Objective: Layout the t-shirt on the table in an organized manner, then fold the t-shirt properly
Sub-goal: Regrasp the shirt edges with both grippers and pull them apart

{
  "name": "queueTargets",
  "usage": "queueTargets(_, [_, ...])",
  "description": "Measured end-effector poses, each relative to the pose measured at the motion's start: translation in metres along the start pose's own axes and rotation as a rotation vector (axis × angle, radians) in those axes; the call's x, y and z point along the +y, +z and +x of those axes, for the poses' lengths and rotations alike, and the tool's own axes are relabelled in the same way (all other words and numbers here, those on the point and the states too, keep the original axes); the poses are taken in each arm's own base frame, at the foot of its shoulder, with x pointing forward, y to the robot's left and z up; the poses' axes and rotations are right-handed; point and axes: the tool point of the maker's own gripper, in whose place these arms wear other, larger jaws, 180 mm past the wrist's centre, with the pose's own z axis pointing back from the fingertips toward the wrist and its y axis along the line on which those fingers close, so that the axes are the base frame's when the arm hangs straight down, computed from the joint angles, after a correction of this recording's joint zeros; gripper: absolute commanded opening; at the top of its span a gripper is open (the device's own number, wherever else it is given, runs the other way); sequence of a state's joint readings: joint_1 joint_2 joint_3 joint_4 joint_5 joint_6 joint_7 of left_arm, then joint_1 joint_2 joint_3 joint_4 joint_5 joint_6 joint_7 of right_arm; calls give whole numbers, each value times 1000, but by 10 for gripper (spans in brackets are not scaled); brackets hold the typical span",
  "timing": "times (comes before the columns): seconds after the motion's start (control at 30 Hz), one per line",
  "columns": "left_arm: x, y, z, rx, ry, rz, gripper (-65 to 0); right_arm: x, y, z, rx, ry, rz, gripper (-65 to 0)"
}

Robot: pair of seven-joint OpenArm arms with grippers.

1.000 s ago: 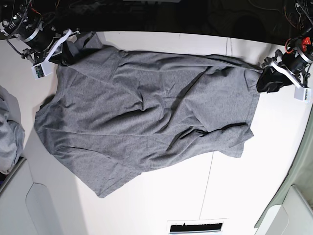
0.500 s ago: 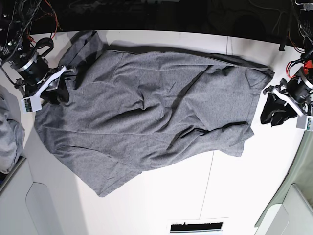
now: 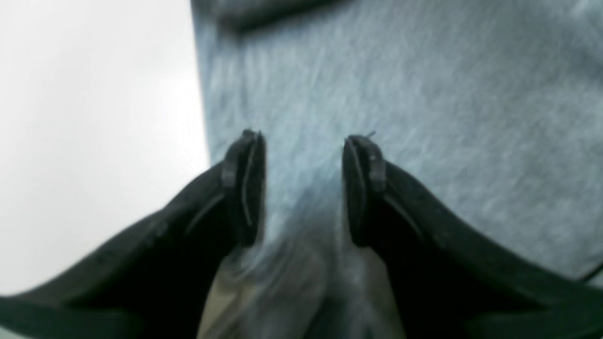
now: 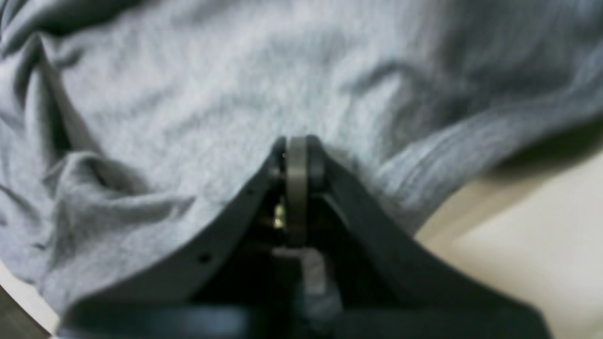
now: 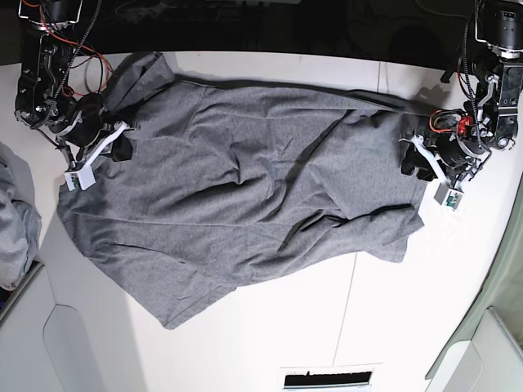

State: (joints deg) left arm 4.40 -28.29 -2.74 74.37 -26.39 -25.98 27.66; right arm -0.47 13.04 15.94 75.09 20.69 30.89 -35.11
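Across the wide white matte table, the heather-grey cotton t-shirt is lying rumpled between both arms. Left wrist view: the left gripper is hovering wide apart over the cloth. Right wrist view: the right gripper is pressing closed against the fabric.

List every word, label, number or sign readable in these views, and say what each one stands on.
No readable text anywhere.
Plain heather-grey cotton t-shirt: no print or visible label.
Matte white table: unmarked, only a thin dark seam.
Small white tags on the left gripper and right gripper: too small to show any marking.
Dark slotted panel at the table's near edge: no legible writing.
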Motion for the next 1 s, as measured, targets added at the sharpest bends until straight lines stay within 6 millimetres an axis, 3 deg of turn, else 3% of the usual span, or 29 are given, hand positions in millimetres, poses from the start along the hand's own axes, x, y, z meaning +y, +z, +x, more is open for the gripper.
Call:
queueTargets(0.23, [28,18,-2,53,8,17,-351,0,19,28,-50,19,29,-639])
queueTargets(0.3, [30,24,-3,67,8,-18,-351,4,27,40,-64,58,30,-503])
queueTargets(0.37, [29,29,4,44,40,-59,-351,12,35,55,-92,99,37,-408])
queueTargets(0.5, [28,42,12,14,126,-137,-351,22,46,62,-64,170,34,-393])
queueTargets(0.6, [36,55,4,2,181,-145,-351,17,52,42,-17,195,29,-393])
queueTargets(0.7, [40,67,-6,-10,214,-153,-351,16,52,6,75,198,30,-393])
queueTargets(0.77, [40,72,-16,1,238,-158,-351,22,51,-10,113,217,47,-351])
queueTargets(0.87, [35,75,-29,18,265,-174,-349,26,49,-19,114,286,48,-279])
queueTargets(1.0, [26,73,-47,52,279,-180,-342,29,42,-34,167,375,38,-281])
